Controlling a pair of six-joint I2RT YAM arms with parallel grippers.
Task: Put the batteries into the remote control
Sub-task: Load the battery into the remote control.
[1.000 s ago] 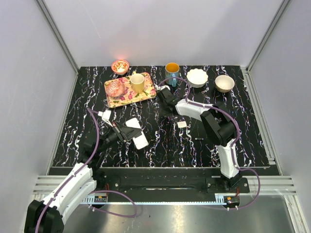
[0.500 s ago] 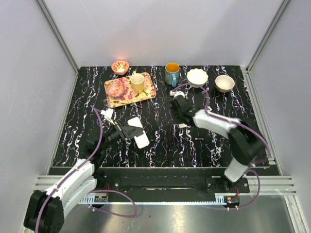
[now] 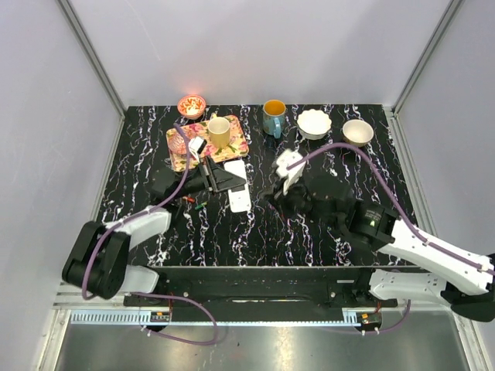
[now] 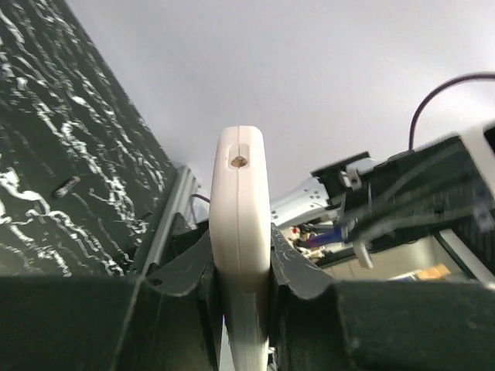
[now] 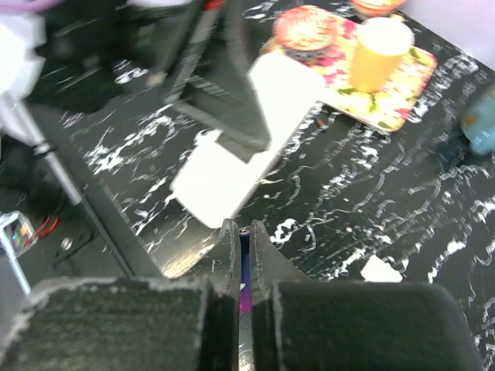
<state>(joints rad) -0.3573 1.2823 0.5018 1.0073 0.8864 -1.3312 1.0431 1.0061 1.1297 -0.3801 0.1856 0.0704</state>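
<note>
Just on the near side of the flower-patterned rectangular tray (image 3: 235,140), the small flat white remote control (image 3: 240,199) is gripped by the left claw (image 3: 223,179). The left wrist view shows the claw closed on the handset's two broad faces (image 4: 241,201), with the casing seen edge-on between the fingers. Its long axis runs from the tray toward the near edge of the black marbled tabletop (image 3: 340,154).

The right claw (image 3: 271,194) sits off the tray's near right corner, just beside the remote on its right, so it is the arm placed to load. Its fingers are pressed almost together on a slim purplish battery (image 5: 244,292), of which only a sliver shows between them. From that wrist, the remote (image 5: 207,185) lies ahead and to the left, blurred, so I cannot tell whether the dark recess faces up.

The coming move likely needs the battery turned parallel to the handset's length and carried leftward over it.

Two tiny loose batteries, red and green (image 3: 193,203), lie below the tray's near left corner.
</note>
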